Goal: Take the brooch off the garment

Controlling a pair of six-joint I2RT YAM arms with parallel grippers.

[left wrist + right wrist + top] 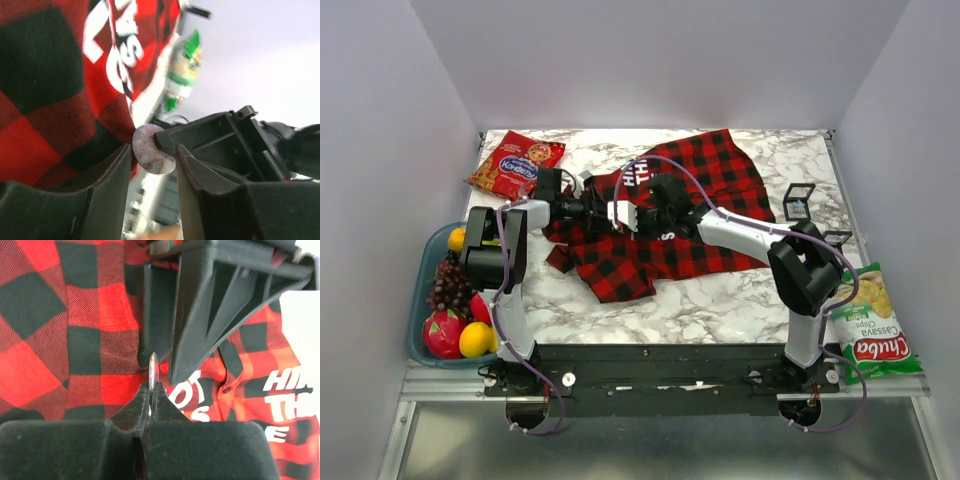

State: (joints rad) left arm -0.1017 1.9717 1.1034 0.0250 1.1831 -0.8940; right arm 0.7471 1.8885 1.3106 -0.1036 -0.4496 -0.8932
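The right claw [150,392] grips the brooch [152,365] by its rim while the left claw [154,152] hangs released by the shirt [45,75], so a pull could slip or drag cloth.

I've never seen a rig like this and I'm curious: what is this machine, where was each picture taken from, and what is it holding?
These are two robot arms bolted at the near edge of a marble table. The wide picture comes from a camera above and behind them. The two close-ups come from a camera on each wrist, so each shows its own fingers at the bottom. On the table lie a red-and-black checked shirt, a red snack packet, a bag of cassava chips and a tray of fruit. The right gripper pinches a small silvery brooch at the shirt. The left gripper has its fingers apart, one on either side of the brooch.
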